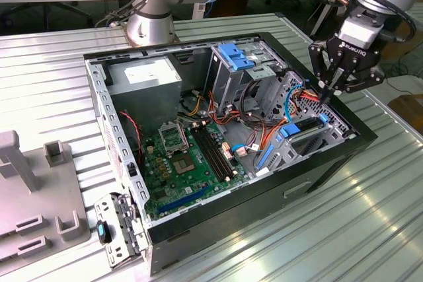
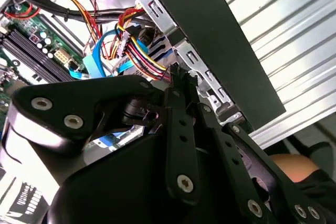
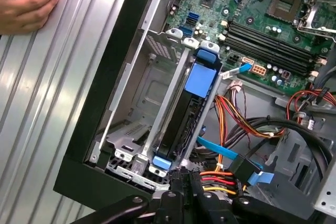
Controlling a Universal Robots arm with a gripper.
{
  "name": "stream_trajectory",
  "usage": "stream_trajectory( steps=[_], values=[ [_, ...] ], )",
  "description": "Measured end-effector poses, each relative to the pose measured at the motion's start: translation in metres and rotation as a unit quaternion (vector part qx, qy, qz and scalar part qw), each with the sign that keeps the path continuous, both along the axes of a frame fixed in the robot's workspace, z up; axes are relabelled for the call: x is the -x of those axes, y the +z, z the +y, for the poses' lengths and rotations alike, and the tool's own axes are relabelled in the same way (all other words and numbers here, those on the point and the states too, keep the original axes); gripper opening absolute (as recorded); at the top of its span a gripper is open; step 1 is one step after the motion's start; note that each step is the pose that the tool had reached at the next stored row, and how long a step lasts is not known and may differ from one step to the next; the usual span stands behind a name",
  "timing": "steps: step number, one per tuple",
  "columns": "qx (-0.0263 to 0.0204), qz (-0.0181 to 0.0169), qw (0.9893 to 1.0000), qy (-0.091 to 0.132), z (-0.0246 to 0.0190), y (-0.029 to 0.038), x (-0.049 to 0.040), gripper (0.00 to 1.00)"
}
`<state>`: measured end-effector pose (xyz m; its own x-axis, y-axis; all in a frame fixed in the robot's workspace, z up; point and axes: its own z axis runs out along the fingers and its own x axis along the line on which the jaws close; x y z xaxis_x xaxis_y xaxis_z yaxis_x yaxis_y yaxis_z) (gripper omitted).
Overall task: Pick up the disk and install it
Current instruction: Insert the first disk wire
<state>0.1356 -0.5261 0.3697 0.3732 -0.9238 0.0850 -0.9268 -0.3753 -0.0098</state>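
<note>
Finds the disk (image 3: 178, 124) standing on edge in the grey sheet-metal bay (image 3: 149, 90) of the open black computer case (image 1: 317, 171), a bright blue plastic rail (image 3: 202, 80) (glossy, square-tabbed) framing its dark slab. Puts the tool (image 1: 326, 92) close over the bay's end, black jointed fingers (image 2: 178, 124) pinched narrow, tips together. Ribbed metal table (image 1: 330, 229) beneath.

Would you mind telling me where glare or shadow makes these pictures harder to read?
In the exterior view, the ribbed table throws bright streaks of glare at the exterior view's right; in the second wrist view, the table is washed pale and the black gripper forms a dark foreground mass; in the first wrist view, the disk sits in a shaded bay.
</note>
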Motion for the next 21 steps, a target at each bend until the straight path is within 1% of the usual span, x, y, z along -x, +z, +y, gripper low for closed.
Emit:
stream_trajectory(
  steps=[3,7,8,10,11,12,13,14,15,17,18,20,21],
  values=[
    [0.0000,0.0000,0.9999,-0.012,0.0000,-0.0006,0.0027,0.16],
    [0.0000,0.0000,0.9998,-0.021,0.0000,-0.0013,0.0060,0.16],
    [0.0001,0.0000,0.9996,-0.030,0.0000,-0.0015,0.0060,0.16],
    [0.0000,0.0000,0.9982,-0.059,0.0000,-0.0024,0.0061,0.16],
    [0.0000,0.0000,0.9978,-0.066,0.0000,-0.0026,0.0061,0.16],
    [0.0000,0.0000,0.9969,-0.078,0.0000,-0.0033,0.0061,0.16],
    [0.0000,0.0000,0.9964,-0.085,0.0000,-0.0037,0.0061,0.16],
    [0.0000,0.0000,0.9955,-0.095,0.0000,-0.0043,0.0061,0.16],
    [0.0001,0.0000,0.9943,-0.107,-0.0003,-0.0053,0.0061,0.16],
    [0.0001,0.0000,0.9937,-0.112,-0.0014,-0.0062,0.0061,0.16],
    [0.0001,0.0000,0.9931,-0.117,-0.0014,-0.0068,0.0060,0.16],
    [0.0001,0.0000,0.9908,-0.136,-0.0015,-0.0082,0.0060,0.16],
    [0.0001,0.0000,0.9899,-0.142,-0.0015,-0.0086,0.0061,0.16]
  ],
)
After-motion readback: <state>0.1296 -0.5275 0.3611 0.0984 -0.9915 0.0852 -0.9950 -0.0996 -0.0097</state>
